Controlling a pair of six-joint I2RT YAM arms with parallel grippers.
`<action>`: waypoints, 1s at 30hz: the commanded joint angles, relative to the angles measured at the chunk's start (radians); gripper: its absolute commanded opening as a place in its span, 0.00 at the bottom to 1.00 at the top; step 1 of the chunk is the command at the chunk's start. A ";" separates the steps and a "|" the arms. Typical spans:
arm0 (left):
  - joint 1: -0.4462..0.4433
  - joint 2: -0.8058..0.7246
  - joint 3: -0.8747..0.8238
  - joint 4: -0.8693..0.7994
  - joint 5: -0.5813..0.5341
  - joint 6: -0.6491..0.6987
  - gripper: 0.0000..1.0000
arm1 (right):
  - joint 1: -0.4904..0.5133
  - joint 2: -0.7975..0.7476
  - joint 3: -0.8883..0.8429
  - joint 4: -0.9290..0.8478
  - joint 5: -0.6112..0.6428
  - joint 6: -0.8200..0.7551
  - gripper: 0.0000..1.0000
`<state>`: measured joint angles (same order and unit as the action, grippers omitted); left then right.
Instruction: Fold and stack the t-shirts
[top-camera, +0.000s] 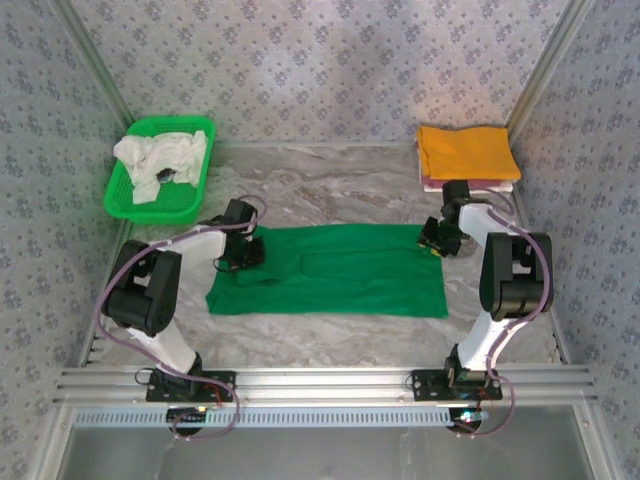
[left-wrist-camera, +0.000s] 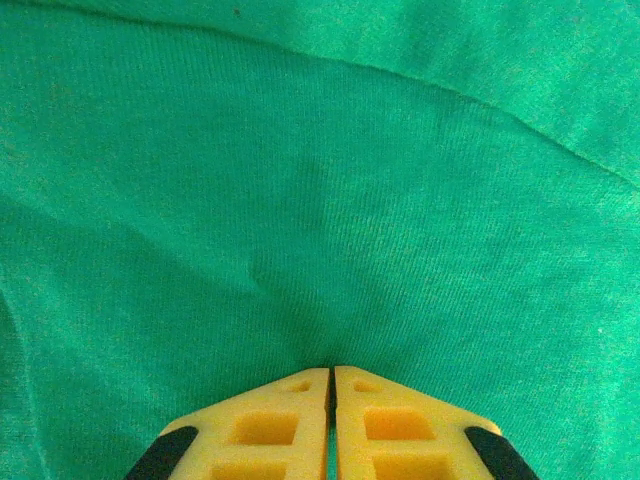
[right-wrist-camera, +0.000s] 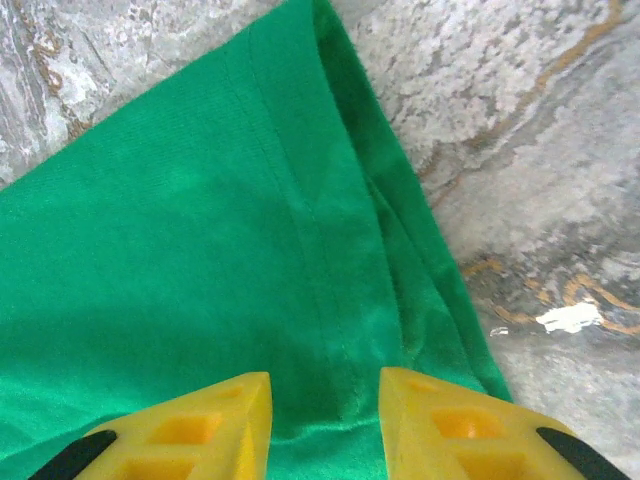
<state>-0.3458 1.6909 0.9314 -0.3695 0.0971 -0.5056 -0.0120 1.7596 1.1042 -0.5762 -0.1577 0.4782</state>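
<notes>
The marbled stone-look table top (top-camera: 330, 330) carries the bright green soft cloth t-shirt (top-camera: 340, 270), and every place below is given from this shirt. It lies flat as a long band crosswise between the two arms. It looks already folded lengthwise, since layered edges and a hem seam show at its right end in the right wrist view.

Beyond the shirt's left end stands a rigid green plastic mesh basket (top-camera: 112, 190) holding crumpled whitish cloth shirts (top-camera: 160, 160). Beyond its right end lies a neatly folded orange-yellow cloth t-shirt (top-camera: 465, 150) on top of a pale pink one (top-camera: 500, 185). That pile is the stack.

The left gripper (top-camera: 243, 255) sits on the shirt's left end. Its yellow fingers are clenched tip to tip (left-wrist-camera: 332, 385), and creases in the cloth run into them, so it appears to be pinching a bit of fabric. The right gripper (top-camera: 436, 240) sits at the far right corner. Its fingers (right-wrist-camera: 240, 410) are parted, straddling the hem and holding nothing.

The step in hand looks like the crosswise fold, with one end gripped and the other free. The next move likely calls for the right fingers to close on all layers at the corner, then for one end to be carried over the other without dragging the lower layers askew.
</notes>
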 joint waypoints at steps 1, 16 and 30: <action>0.005 0.046 -0.008 -0.032 -0.013 0.015 0.09 | 0.013 0.029 0.023 0.015 -0.026 0.025 0.36; 0.004 0.055 -0.012 -0.022 -0.006 0.015 0.08 | 0.044 0.050 0.066 -0.016 0.048 0.027 0.05; 0.005 0.047 -0.019 -0.020 -0.011 0.009 0.05 | 0.030 -0.075 0.033 -0.084 0.052 0.025 0.00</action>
<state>-0.3458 1.6962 0.9340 -0.3622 0.1043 -0.5060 0.0261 1.7447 1.1561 -0.6128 -0.1261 0.5053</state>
